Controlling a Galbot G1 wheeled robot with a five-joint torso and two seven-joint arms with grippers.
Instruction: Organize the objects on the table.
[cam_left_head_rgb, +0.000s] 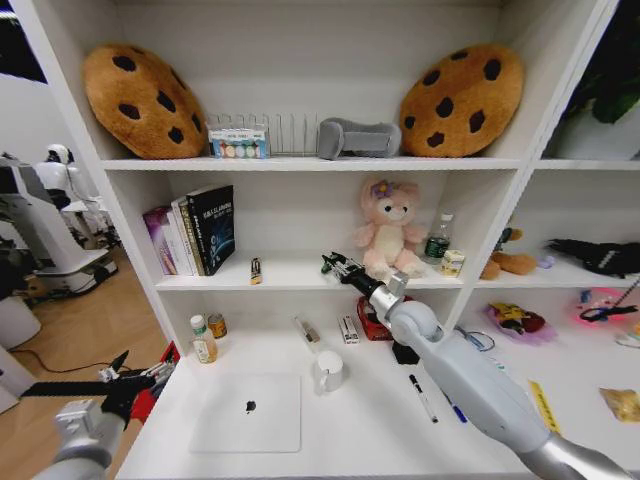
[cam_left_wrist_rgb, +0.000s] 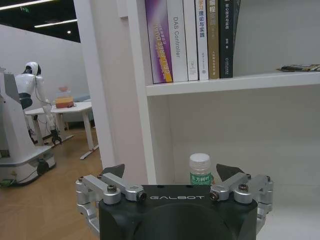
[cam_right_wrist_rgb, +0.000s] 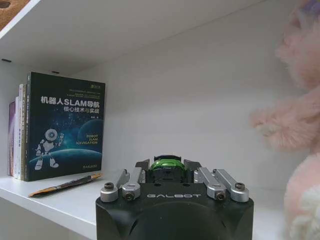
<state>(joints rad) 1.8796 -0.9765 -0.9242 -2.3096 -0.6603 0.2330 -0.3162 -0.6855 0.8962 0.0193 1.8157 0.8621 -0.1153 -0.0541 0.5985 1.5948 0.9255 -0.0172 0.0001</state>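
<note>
The right wrist view shows the right gripper (cam_right_wrist_rgb: 166, 169) clamped on a tiny green toy car (cam_right_wrist_rgb: 165, 166), with "GALBOT" printed on its black housing; in the head view the car is just a small green shape at that gripper (cam_left_head_rgb: 331, 263), raised over the middle white shelf (cam_left_head_rgb: 290, 272) beside a pink plush bear (cam_left_head_rgb: 391, 228). A dark blue upright book (cam_right_wrist_rgb: 65, 132) reads "SLAM". The left gripper (cam_left_wrist_rgb: 170, 170) hangs spread and empty off the white tabletop's (cam_left_head_rgb: 370, 430) left edge, facing a white-capped bottle (cam_left_wrist_rgb: 200, 169). On the tabletop lie a closed silver laptop (cam_left_head_rgb: 248, 413), a white mug (cam_left_head_rgb: 328, 371) and a black marker (cam_left_head_rgb: 422, 397).
</note>
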